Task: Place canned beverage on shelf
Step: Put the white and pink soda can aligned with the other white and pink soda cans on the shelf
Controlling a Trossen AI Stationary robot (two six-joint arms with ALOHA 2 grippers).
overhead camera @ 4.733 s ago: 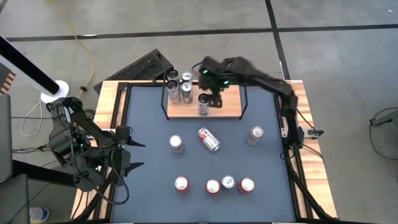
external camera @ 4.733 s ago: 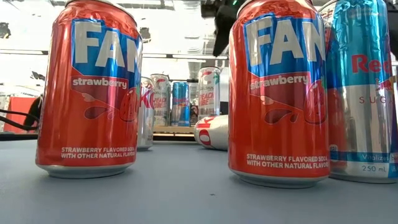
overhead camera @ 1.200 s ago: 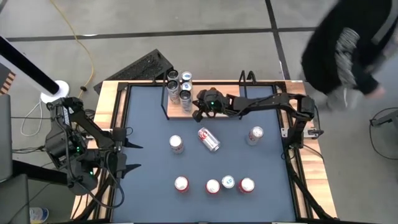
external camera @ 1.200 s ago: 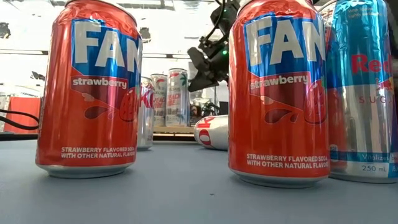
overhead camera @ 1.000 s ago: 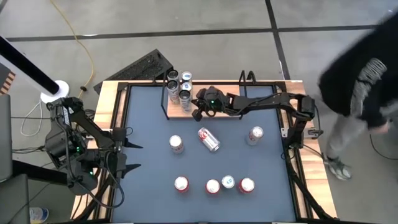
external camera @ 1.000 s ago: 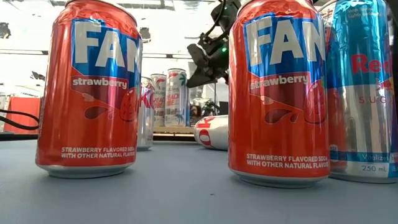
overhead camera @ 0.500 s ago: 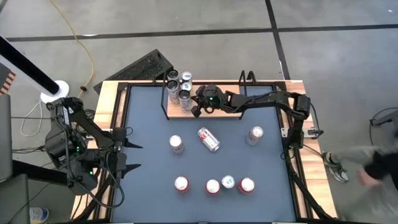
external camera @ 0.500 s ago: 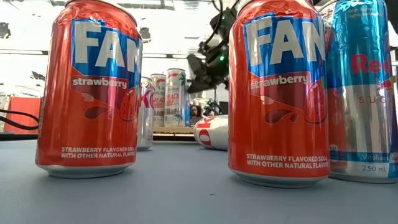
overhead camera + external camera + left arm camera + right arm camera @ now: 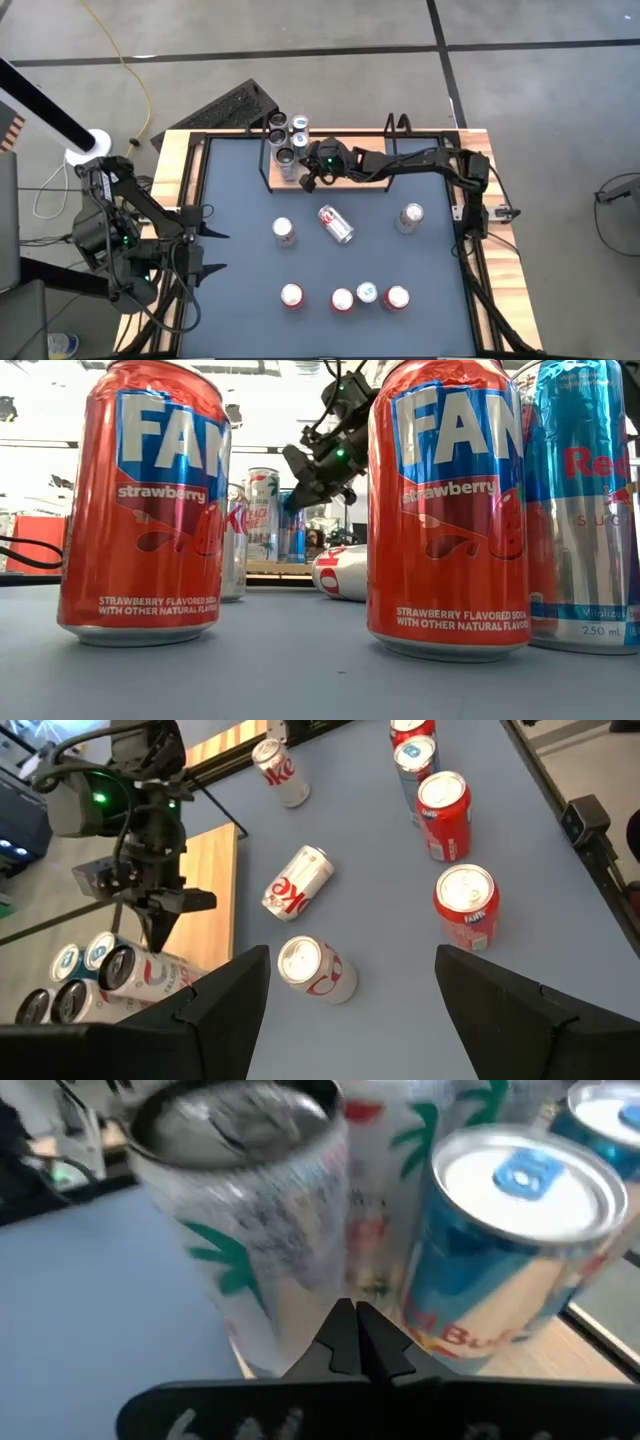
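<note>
The shelf stands at the far edge of the dark surface. At the left end of the shelf five slim cans stand upright in a tight group. The right gripper is over the shelf, just beside this group on its near side; its fingers are pressed together, tip to tip, and hold nothing. One white can with green leaves is directly before these tips, and a blue can stands beside it.

In front of the shelf a white and red can lies on its side. Six more cans stand on the surface farther from the shelf. The left gripper waits well away from the shelf, fingers spread wide, empty.
</note>
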